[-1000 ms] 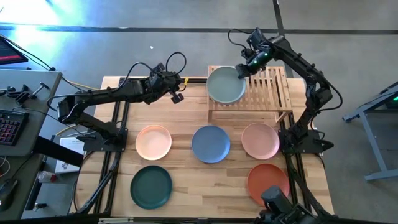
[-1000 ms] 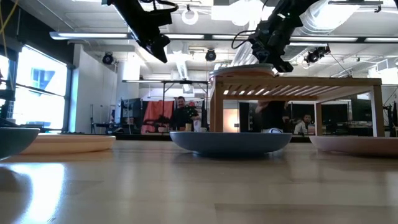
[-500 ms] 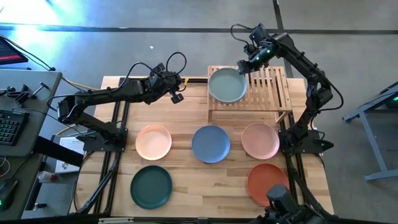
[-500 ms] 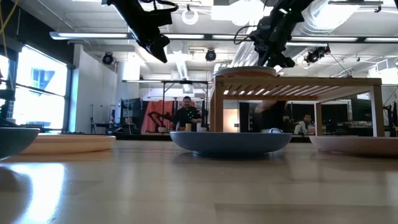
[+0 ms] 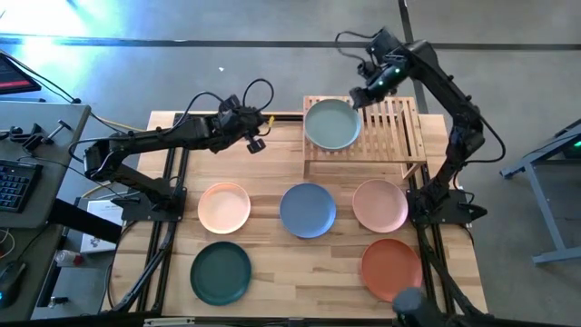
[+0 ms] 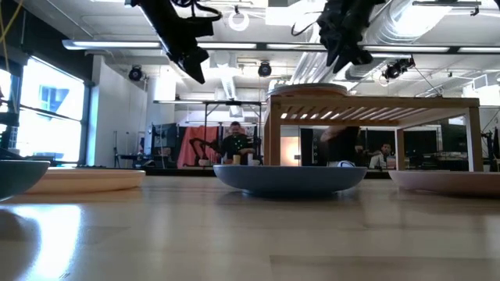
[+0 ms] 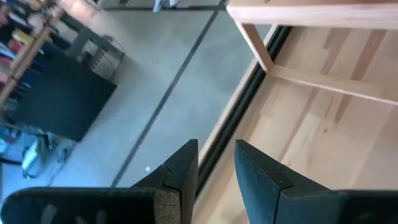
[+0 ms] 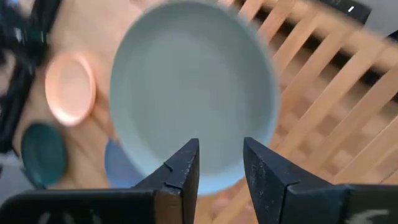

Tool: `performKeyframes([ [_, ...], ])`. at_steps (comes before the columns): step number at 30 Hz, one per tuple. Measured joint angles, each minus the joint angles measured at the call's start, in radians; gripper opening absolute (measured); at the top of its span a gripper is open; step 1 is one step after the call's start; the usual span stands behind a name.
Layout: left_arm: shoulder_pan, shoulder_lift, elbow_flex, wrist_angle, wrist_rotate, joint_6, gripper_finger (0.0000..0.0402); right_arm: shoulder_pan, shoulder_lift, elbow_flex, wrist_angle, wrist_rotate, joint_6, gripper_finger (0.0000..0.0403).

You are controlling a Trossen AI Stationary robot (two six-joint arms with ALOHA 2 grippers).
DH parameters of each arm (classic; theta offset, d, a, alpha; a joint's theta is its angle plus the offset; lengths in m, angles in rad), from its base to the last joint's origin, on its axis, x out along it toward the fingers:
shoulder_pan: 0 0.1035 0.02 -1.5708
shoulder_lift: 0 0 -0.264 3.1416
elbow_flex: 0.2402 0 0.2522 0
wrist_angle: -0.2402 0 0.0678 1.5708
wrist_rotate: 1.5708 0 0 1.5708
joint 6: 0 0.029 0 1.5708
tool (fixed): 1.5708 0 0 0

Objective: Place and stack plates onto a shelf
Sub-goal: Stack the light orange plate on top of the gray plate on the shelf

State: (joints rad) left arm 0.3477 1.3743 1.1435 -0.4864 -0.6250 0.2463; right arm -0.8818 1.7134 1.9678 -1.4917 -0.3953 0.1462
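High view shows the sage green plate (image 5: 331, 124) resting on the shelf (image 5: 399, 127), upper centre-right, with the right gripper (image 5: 360, 96) empty and parted above its rim, so next comes fetching the blue plate (image 5: 308, 210), I judge.

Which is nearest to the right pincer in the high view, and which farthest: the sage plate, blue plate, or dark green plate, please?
From the right pincer:
1. Sage plate, on the shelf's left end, just below the pincer.
2. Blue plate, mid-table.
3. Dark green plate, near the front left corner.
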Motion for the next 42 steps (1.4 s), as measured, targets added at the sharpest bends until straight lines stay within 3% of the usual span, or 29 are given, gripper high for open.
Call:
performKeyframes([
  [8,0.0,0.0,0.0,-0.2,0.001,-0.158,0.0094,0.198,-0.004,-0.041,-0.081,0.007,-0.006,0.0103],
  [12,-0.005,0.0,0.0,-0.334,0.035,-0.246,0.0094,0.313,-0.008,-0.045,-0.079,0.087,0.07,0.0103],
  [17,-0.005,0.0,0.0,-0.466,0.168,-0.377,0.0094,0.437,-0.008,-0.045,-0.079,0.189,0.18,0.0103],
  [24,-0.017,0.0,0.0,-0.556,0.447,-0.555,0.0094,0.58,-0.008,-0.045,-0.059,0.282,0.369,0.0103],
  [30,-0.081,0.0,0.0,-0.613,0.559,-0.691,0.0094,0.66,-0.008,-0.045,0.022,0.316,0.538,0.0103],
  [42,-0.305,0.0,0.0,-0.662,0.568,-0.822,0.0094,0.843,-0.008,-0.046,0.034,0.385,0.772,0.0103],
])
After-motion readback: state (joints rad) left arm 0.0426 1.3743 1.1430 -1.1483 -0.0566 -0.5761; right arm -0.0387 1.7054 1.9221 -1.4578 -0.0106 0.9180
